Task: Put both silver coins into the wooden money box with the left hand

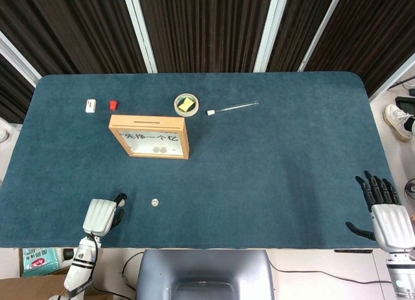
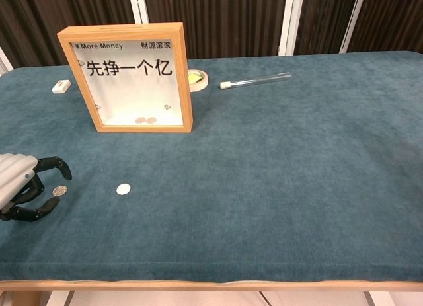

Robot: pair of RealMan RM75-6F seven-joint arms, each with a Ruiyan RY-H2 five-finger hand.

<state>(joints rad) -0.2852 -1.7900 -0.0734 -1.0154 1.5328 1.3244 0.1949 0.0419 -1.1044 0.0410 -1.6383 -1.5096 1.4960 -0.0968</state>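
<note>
The wooden money box (image 1: 150, 137) (image 2: 129, 78) stands upright at the back left, with two coins inside behind its clear pane. One silver coin (image 1: 154, 202) (image 2: 123, 189) lies flat on the cloth near the front edge. The other silver coin (image 2: 60, 191) lies to its left, between the curled black fingers of my left hand (image 1: 102, 216) (image 2: 23, 187). Those fingers arch over it with a gap, and the coin still rests on the table. In the head view the fingertips hide this coin. My right hand (image 1: 386, 212) hovers at the front right edge, fingers spread, holding nothing.
Behind the box are a white eraser (image 1: 91, 106), a small red piece (image 1: 113, 105), a tape roll with a yellow item (image 1: 187, 104) and a glass test tube (image 1: 232, 107). The table's front edge (image 2: 211, 279) runs just below the left hand.
</note>
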